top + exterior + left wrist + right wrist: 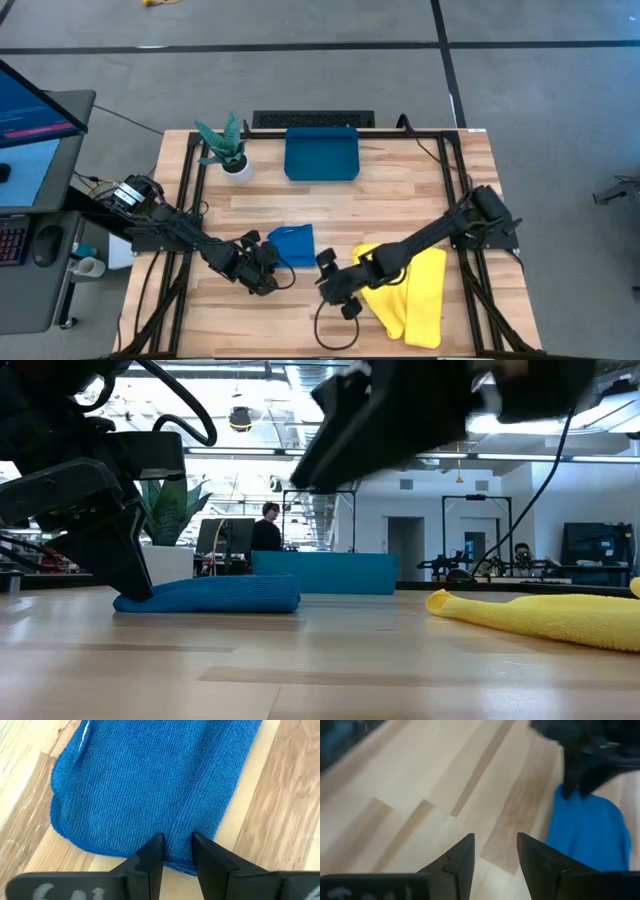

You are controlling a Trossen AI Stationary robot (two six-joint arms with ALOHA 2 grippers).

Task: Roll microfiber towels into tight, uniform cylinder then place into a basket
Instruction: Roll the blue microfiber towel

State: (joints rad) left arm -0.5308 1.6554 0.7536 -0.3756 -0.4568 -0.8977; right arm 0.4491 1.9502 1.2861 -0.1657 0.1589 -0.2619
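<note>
Left end effector point(268, 272): low at the near edge of the blue towel point(292, 245), fingers a narrow gap apart with a ridge of cloth between them; looks pinched, though a firm grip cannot be confirmed.
Blue towel: folded flat on the tabletop point(400, 190), left of centre, well apart from the basket point(321, 155).
Handling, blue: soft, light, limp; likely to sag and unroll. Best taken at the hem, rolled away under steady pressure.
Right end effector point(331, 284): hovering above bare wood between the two towels, fingers partly open, holding nothing.
Yellow towel point(415, 295): loosely folded, rumpled, right of centre.
Handling, yellow: same limp cloth; needs flattening first, then a grasp at one short edge.
</note>
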